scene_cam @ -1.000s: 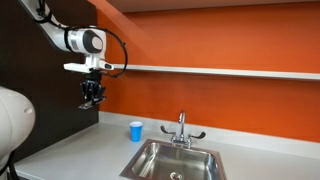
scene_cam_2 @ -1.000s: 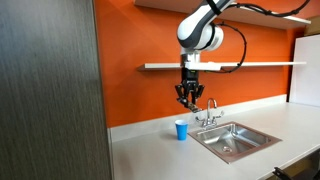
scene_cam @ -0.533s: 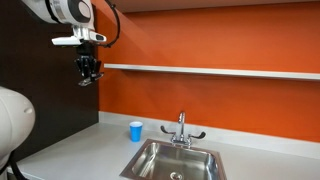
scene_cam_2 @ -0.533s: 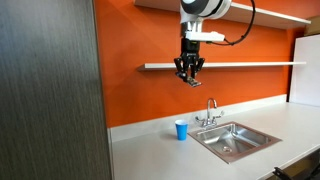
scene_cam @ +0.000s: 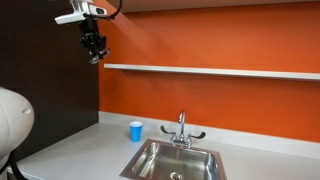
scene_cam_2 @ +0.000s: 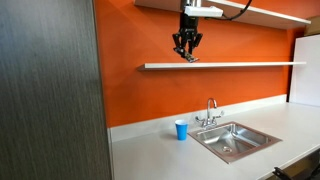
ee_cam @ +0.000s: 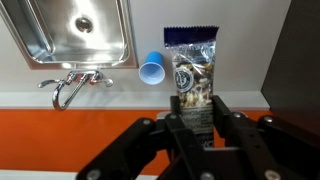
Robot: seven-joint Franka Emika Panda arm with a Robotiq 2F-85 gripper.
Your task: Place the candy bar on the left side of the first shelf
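My gripper (ee_cam: 196, 112) is shut on the candy bar (ee_cam: 191, 70), a slim clear-wrapped bar with a dark end that sticks out past the fingers. In both exterior views the gripper (scene_cam: 95, 52) (scene_cam_2: 186, 52) hangs high in front of the orange wall, just above the level of the first shelf (scene_cam: 210, 71) (scene_cam_2: 225, 65), a thin white ledge. It is near the shelf's left end in an exterior view (scene_cam: 108, 66). The bar is a small dark sliver at the fingertips (scene_cam_2: 188, 58).
A small blue cup (scene_cam: 135, 130) (scene_cam_2: 181, 130) (ee_cam: 152, 69) stands on the grey countertop (scene_cam: 80, 155) beside a steel sink (scene_cam: 176, 160) (ee_cam: 80, 30) with a faucet (scene_cam: 181, 128). A second shelf (scene_cam_2: 260, 12) runs higher up. A dark wood panel (scene_cam_2: 50, 90) stands beside the wall.
My gripper has risen with the candy bar in it, from below the shelf's level to just above it. Cup and sink have not moved.
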